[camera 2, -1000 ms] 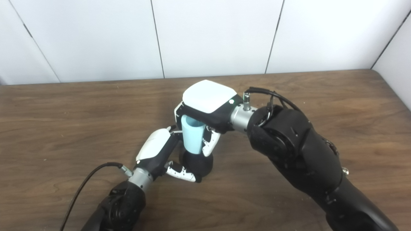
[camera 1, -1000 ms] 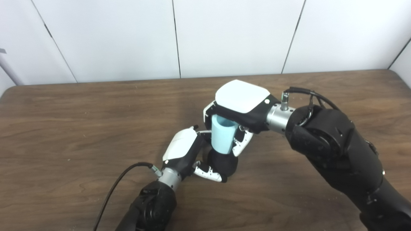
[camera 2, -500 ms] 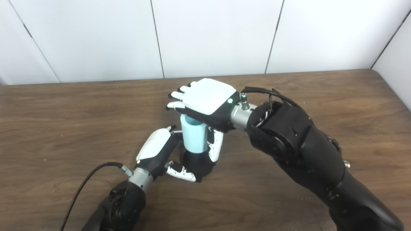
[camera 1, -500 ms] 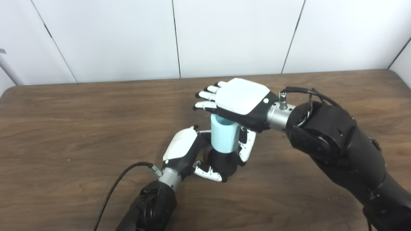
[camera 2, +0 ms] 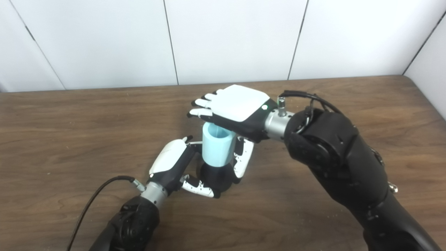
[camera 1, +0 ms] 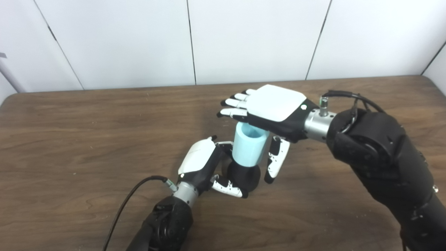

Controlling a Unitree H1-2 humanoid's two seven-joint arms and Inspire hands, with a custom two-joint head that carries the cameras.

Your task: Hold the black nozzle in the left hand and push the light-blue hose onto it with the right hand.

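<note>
White wall panels back a brown wooden table (camera 1: pixel 69 139), where one hose already sits on one nozzle.

Near the table's middle the left hand (camera 1: pixel 202 165) is wrapped round the single black nozzle (camera 1: pixel 244 176), holding it upright; its fingers (camera 1: pixel 226 188) curl about the base. One light-blue hose (camera 1: pixel 248 148), a short open-topped tube, stands on the nozzle with its lower end over the black top. The right hand (camera 1: pixel 268 108) hovers flat just above the hose mouth, released, fingers spread toward the left and thumb hanging down the hose's right side, apparently clear of it. Judging by this, the pushing step looks done; the next move is to withdraw the right hand from the hose, while the left grip stays firm.
</note>
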